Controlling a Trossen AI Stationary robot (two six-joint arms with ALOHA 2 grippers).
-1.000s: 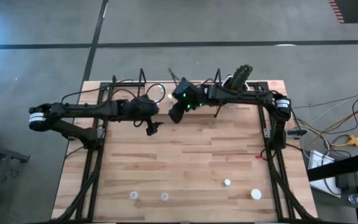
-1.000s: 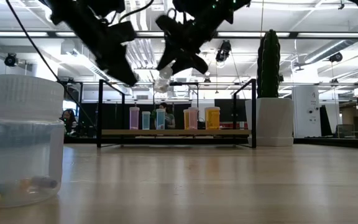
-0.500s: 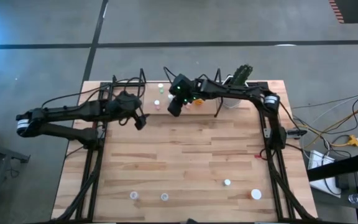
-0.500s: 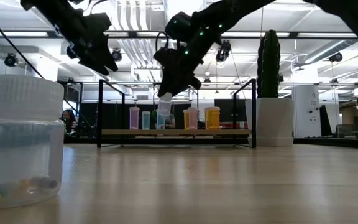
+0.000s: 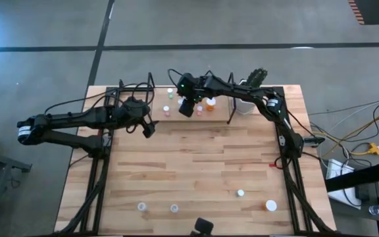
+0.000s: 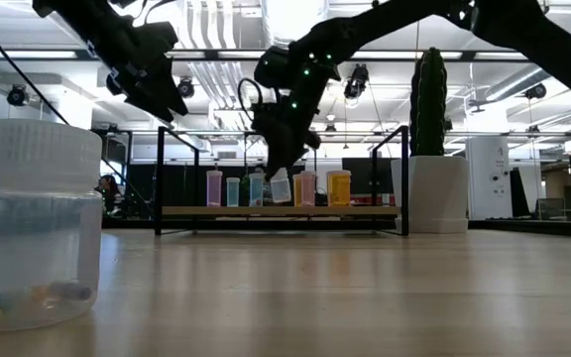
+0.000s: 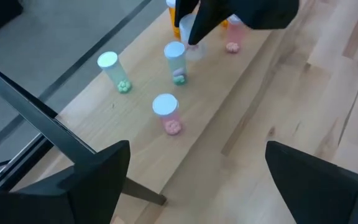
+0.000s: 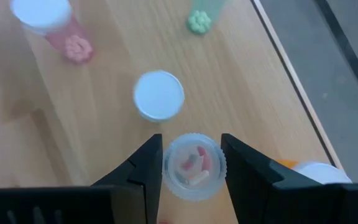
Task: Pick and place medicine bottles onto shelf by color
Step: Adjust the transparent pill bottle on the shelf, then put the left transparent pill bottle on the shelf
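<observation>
While the left gripper point(image 5: 149, 129) waits open over the tabletop point(image 5: 196, 164), the right gripper point(image 8: 191, 163), fingers clamped on a clear bottle point(image 8: 191, 165), hangs tilted just above the shelf point(image 7: 241, 68).

We see a large lab or workshop hall: grey concrete floor point(image 5: 45, 26) in the upper frame, ceiling light strips point(image 6: 523, 55) and ducts, loose cables point(image 5: 347, 135) at right.
</observation>
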